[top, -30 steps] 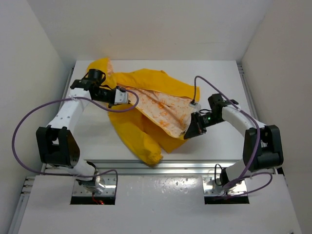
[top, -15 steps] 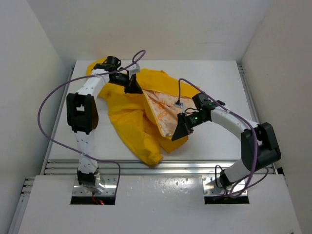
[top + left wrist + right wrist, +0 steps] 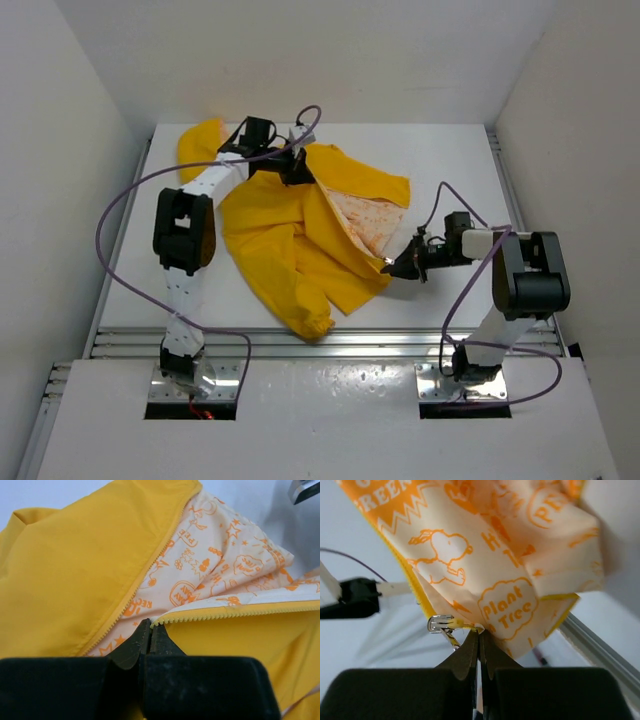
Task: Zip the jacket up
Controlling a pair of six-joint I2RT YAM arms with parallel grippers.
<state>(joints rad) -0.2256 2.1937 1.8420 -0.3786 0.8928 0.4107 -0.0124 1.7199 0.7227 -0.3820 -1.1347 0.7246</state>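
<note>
The yellow jacket (image 3: 280, 240) lies spread on the white table, its front open and a strip of cream, orange-printed lining (image 3: 372, 218) showing. My left gripper (image 3: 298, 168) is at the jacket's far end, near the collar. In the left wrist view it (image 3: 149, 625) is shut on the end of one row of zipper teeth (image 3: 235, 611). My right gripper (image 3: 390, 265) holds the near corner of the open front panel. In the right wrist view it (image 3: 479, 632) is shut on the hem right beside the metal zipper slider (image 3: 440, 624), and the lining (image 3: 485, 540) hangs above it.
An aluminium rail (image 3: 330, 340) runs along the table's near edge, close to the jacket's lowest sleeve (image 3: 310, 320). White walls close in the table on three sides. Purple cables (image 3: 130, 190) loop off both arms. The hood (image 3: 200, 140) lies at the far left corner.
My left arm has shifted to the right and a little farther back at the jacket's far end. The right gripper has lowered the panel corner a little, and less lining shows.
</note>
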